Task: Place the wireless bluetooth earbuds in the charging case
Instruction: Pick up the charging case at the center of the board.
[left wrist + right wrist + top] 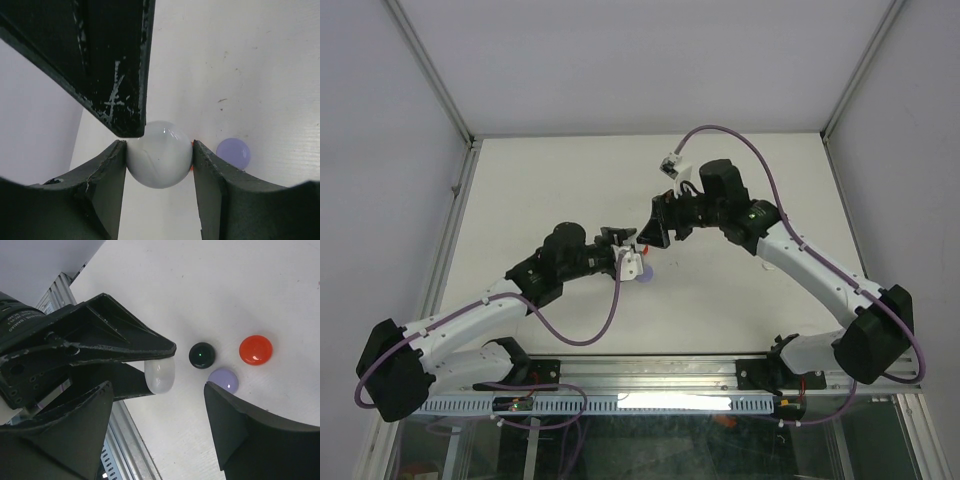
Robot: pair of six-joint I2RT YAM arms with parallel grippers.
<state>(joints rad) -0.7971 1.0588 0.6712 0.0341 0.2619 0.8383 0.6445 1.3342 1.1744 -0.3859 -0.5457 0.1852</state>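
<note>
My left gripper point(159, 150) is shut on a white round charging case point(159, 165), gripped by its sides and held above the table. In the top view this gripper point(628, 258) is at the table's middle, and my right gripper point(655, 228) is tip to tip with it. The right gripper point(157, 390) is open, with the white case point(160, 376) just beyond its fingertips. One right finger point(120, 75) hangs over the case's upper left edge. A thin red sliver point(192, 168) shows at the case's right side. I cannot make out any earbuds.
On the table below lie three more round cases: black with a green light point(202, 355), red point(256, 350) and lavender point(223, 380). The lavender one point(233, 153) is just right of my left fingers. A metal rail point(125, 440) runs along the near edge.
</note>
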